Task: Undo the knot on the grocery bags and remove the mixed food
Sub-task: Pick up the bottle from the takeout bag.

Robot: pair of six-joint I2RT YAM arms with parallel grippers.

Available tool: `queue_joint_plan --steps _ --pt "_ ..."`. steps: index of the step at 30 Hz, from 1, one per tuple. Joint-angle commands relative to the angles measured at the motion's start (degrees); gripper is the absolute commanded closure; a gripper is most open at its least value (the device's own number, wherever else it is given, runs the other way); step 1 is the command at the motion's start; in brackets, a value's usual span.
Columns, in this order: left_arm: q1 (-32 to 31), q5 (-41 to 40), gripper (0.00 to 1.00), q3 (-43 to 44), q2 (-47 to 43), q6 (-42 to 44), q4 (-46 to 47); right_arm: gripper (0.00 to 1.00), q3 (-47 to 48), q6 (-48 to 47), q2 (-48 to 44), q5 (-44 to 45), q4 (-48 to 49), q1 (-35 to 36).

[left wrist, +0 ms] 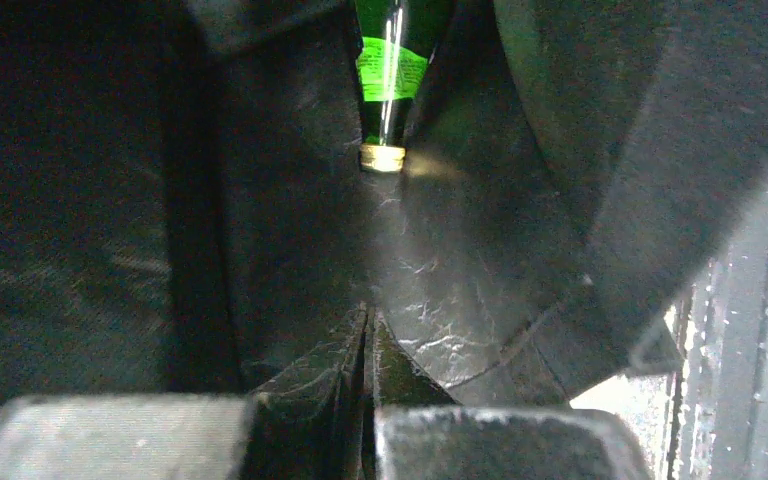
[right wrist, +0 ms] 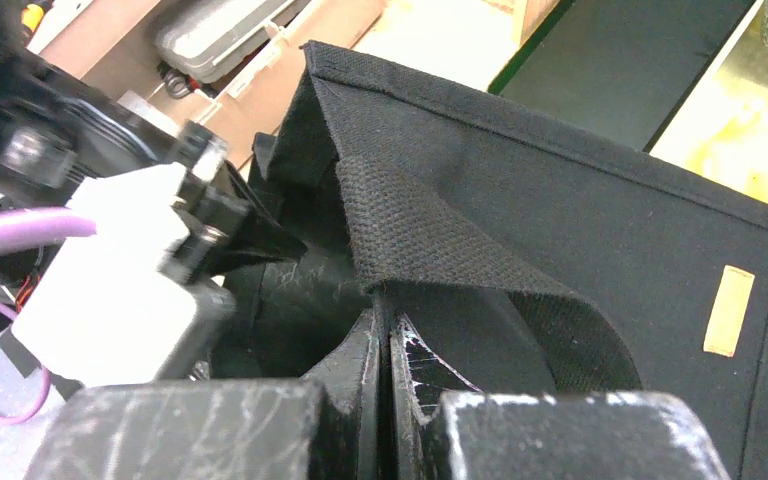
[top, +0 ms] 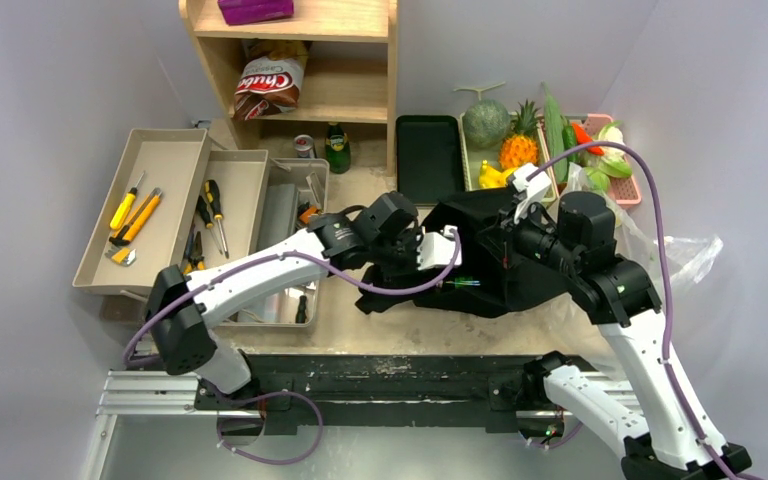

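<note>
The black cloth bag [top: 490, 265] lies crumpled mid-table. My left gripper [top: 432, 252] is shut at its left side, holding nothing, fingertips [left wrist: 360, 345] inside the dark bag. A green bottle [left wrist: 392, 70] lies ahead of it in the bag and also shows in the top view [top: 465, 285]. My right gripper [top: 508, 235] is shut on a fold of the bag's strap [right wrist: 430, 240] and holds it up. The clear plastic bag [top: 682, 255] lies at the right. A melon [top: 485, 122], cucumber [top: 554, 125] and peppers [top: 585, 135] lie in trays behind.
A wooden shelf [top: 360, 90] at the back holds a chip packet [top: 268, 85]. A second green bottle [top: 336, 148] and a can [top: 304, 146] stand at its foot. Tool trays [top: 155, 165] with yellow-handled tools are on the left. A flat black tray [top: 428, 155] lies behind the bag.
</note>
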Motion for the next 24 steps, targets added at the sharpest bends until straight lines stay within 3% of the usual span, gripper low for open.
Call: queue_joint_plan --steps 1,5,6,8,10,14,15,19,21,24 --pt "0.2 1.1 1.0 -0.4 -4.7 2.1 -2.3 1.0 0.0 -1.0 -1.4 1.1 1.7 0.1" --pt "0.3 1.3 1.0 -2.7 -7.0 4.3 -0.8 1.0 -0.3 -1.0 -2.1 0.3 1.1 0.1" --pt "0.3 1.3 0.97 -3.8 -7.1 4.3 0.5 1.0 -0.4 -0.9 -2.3 0.2 1.1 0.1" --pt "-0.3 2.1 0.79 -4.4 -6.6 4.4 3.1 1.0 -0.5 -0.4 -2.8 0.3 1.7 0.1" --pt "-2.2 3.4 0.69 -5.9 -6.3 4.7 7.1 1.0 -0.6 0.1 -3.1 0.4 2.9 0.1" --pt "-7.0 8.7 0.67 -8.2 -4.9 5.4 15.5 1.0 0.3 -0.4 -0.7 -0.1 3.2 0.1" --pt "-7.6 10.8 0.66 -8.2 -4.2 4.1 18.0 0.93 0.7 -0.9 0.1 0.6 2.1 0.0" --pt "-8.7 13.6 0.65 -2.5 1.2 -3.7 19.8 0.45 4.4 -6.0 3.3 3.3 -5.7 0.1" --pt "-8.7 12.8 0.64 -1.2 2.4 -6.5 20.3 0.35 5.6 -7.0 3.5 6.9 -10.2 0.1" --pt "-8.6 11.2 0.58 -4.6 1.2 -8.3 25.2 0.31 5.8 -9.4 2.9 8.8 -16.1 0.1"
